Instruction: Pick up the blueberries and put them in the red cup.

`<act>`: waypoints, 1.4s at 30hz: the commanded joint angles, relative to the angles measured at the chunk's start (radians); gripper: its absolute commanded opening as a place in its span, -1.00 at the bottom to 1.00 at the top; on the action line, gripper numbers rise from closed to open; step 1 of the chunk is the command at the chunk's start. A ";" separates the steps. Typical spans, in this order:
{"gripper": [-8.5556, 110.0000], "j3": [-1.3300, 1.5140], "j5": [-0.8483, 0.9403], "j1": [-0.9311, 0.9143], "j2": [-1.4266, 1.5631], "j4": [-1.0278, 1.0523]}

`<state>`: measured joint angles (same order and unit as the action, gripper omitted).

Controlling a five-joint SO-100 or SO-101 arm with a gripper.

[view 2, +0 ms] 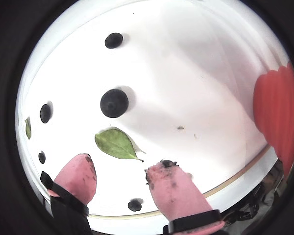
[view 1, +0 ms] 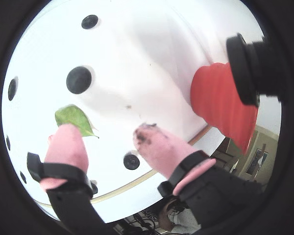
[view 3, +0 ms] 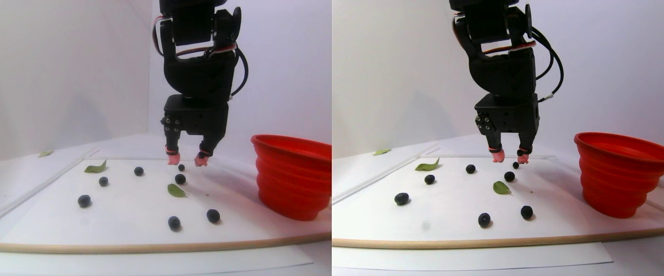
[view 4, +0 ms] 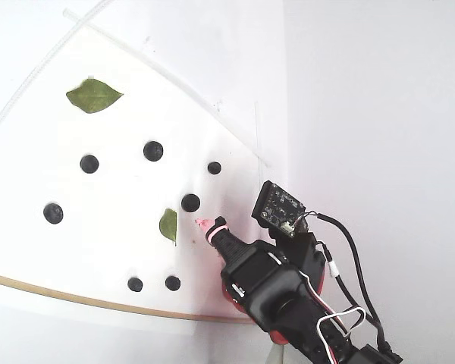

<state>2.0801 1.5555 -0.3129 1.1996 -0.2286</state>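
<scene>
**Open gripper hovering over berry mat, nothing held**

In a wrist view, black two-finger gripper with pink tips (view 2: 121,172) fills the bottom edge, jaws spread wide, empty. Just beyond the tips, flat green leaf (view 2: 115,144); further up, small round dark blueberries (view 2: 114,103) scattered on white mat (view 2: 186,78). Red ribbed plastic cup (view 2: 279,110) at right edge, upright, apart from berries.

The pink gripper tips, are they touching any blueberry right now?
Apart. In the stereo pair view the open gripper hangs above the sheet, empty, and in a wrist view the nearest blueberry shows in the gap between the fingers.
</scene>
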 commanded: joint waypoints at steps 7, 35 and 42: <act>-0.48 -0.092 -0.017 0.008 -0.029 -0.046; -0.46 -0.215 -0.075 0.023 -0.201 -0.160; -0.46 -0.235 -0.097 0.032 -0.230 -0.183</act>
<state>1.8914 1.4619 -0.2838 0.9388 -0.3896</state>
